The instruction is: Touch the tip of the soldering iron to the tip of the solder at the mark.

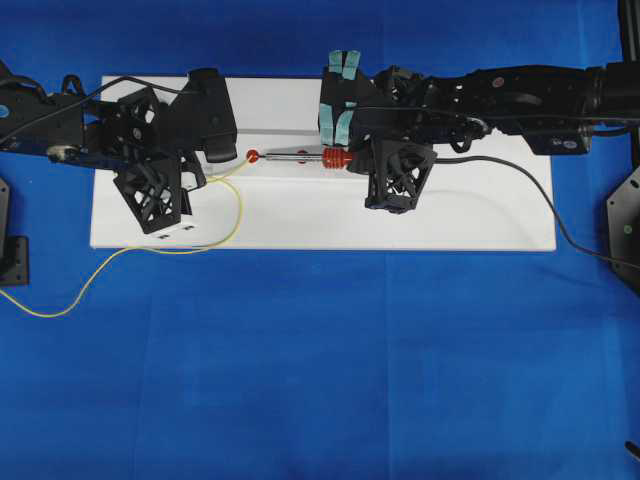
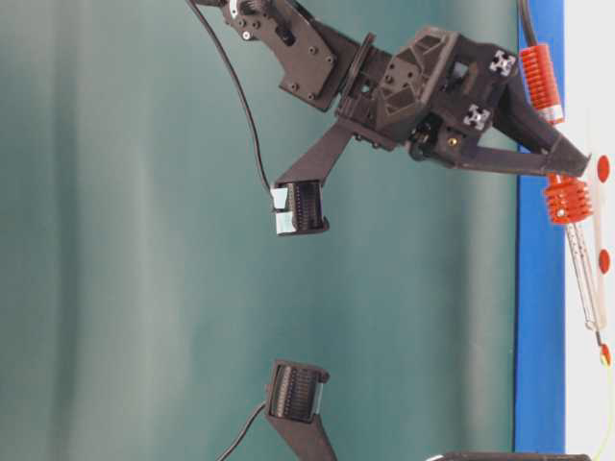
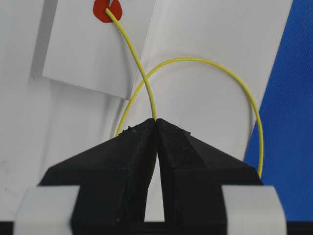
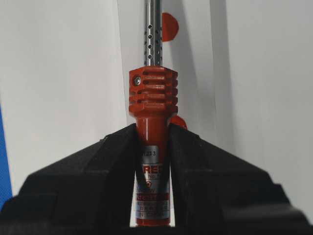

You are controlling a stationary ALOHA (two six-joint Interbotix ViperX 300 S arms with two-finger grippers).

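Left gripper (image 3: 156, 122) pinched on the solder (image 3: 142, 81) a little behind its end, leaving a short free length reaching to the red mark (image 3: 105, 11) on the white board (image 1: 330, 215); slack looped aside, off the line of approach. Right gripper (image 4: 152, 134) clamped on the soldering iron (image 4: 152, 98) at the handle below the red ribbed collar, shaft aimed along the board toward that mark. Overhead, iron tip at or just beside the mark; actual contact with solder tip not resolvable. Judged near completion.
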